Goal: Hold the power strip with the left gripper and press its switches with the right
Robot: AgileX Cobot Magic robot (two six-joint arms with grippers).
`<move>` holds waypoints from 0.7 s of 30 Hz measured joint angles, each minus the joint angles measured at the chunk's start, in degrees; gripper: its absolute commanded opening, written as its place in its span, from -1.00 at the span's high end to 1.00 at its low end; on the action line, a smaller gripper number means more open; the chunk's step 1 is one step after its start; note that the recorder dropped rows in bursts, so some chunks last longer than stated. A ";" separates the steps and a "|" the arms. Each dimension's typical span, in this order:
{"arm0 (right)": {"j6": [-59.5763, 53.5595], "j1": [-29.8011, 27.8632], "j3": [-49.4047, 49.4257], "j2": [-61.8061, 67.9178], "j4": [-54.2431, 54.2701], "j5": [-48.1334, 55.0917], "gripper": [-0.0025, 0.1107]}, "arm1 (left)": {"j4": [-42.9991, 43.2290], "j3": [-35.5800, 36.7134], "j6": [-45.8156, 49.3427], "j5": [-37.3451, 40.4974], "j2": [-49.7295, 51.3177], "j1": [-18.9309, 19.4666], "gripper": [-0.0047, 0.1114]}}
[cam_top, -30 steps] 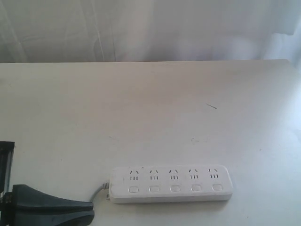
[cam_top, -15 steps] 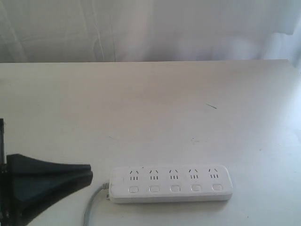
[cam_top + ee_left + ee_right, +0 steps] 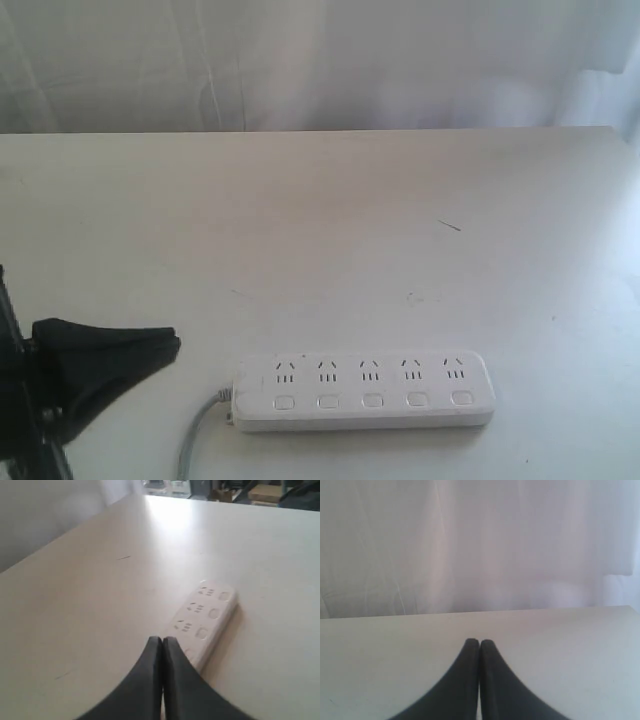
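The power strip (image 3: 365, 390) lies flat on the table (image 3: 320, 220), ahead of and well below the left gripper (image 3: 172, 345). The tips sit off its cord end, well above the table. In the left wrist view the strip (image 3: 205, 617) runs straight away from the left gripper (image 3: 162, 642), and its near end is hidden behind the black fingers.

Room to move looks pretty good. There's bare tabletop past the far end of the strip, along both long sides, and a big open stretch beyond it up to the table's back edge. The grey cord (image 3: 195, 435) leaves the end nearest the left gripper and curls off under it toward the bottom of the exterior view.

The strip itself is a long white bar with rounded ends and five socket groups (image 3: 368, 371) in a row. The five switches (image 3: 372, 400) line up one per group along the side closer to the camera.

The left gripper's jaws are pressed together with nothing between them. Same for the right gripper (image 3: 479, 644): tips touching, holding nothing, pointing across plain table at the curtain.

The table is matte off-white with one small dark mark (image 3: 450, 225) well beyond the strip. A white curtain (image 3: 300, 60) hangs behind the back edge. The left wrist view shows blurry boxes (image 3: 265, 492) past the table's far side.
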 measured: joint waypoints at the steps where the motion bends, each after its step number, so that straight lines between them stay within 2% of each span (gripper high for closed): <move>1: 0.00 0.00 0.00 0.00 0.00 0.00 0.96 | -0.09 0.47 0.00 1.14 -1.22 5.68 0.92; 2: 0.00 0.00 0.00 0.00 0.00 0.00 0.96 | -0.09 0.57 -0.21 2.27 -2.17 9.02 0.92; 3: 0.00 0.00 0.00 0.00 0.00 0.00 0.96 | -0.22 0.57 -0.99 4.84 -4.38 15.37 0.92; 4: 0.00 0.00 0.00 0.00 0.00 0.00 0.96 | -0.22 0.57 -1.59 6.45 -5.91 18.96 0.92; 5: 0.00 0.00 0.00 0.00 0.00 0.00 0.96 | -0.22 0.57 -3.41 9.06 -8.99 25.68 0.92; 8: 0.00 0.00 0.00 0.00 0.00 0.00 0.96 | -0.22 1.17 -6.90 13.74 -16.37 36.00 0.92; 10: 0.00 0.00 0.00 0.00 0.00 0.00 0.96 | -0.22 1.81 -8.33 16.39 -17.69 38.47 0.92; 13: 0.00 0.00 0.00 0.00 0.00 -0.11 0.96 | -0.22 3.69 -14.42 17.07 -17.91 38.85 0.92; 21: 0.00 0.00 0.00 0.00 0.00 -0.11 0.96 | -0.11 12.80 -22.11 6.05 -17.96 42.43 0.92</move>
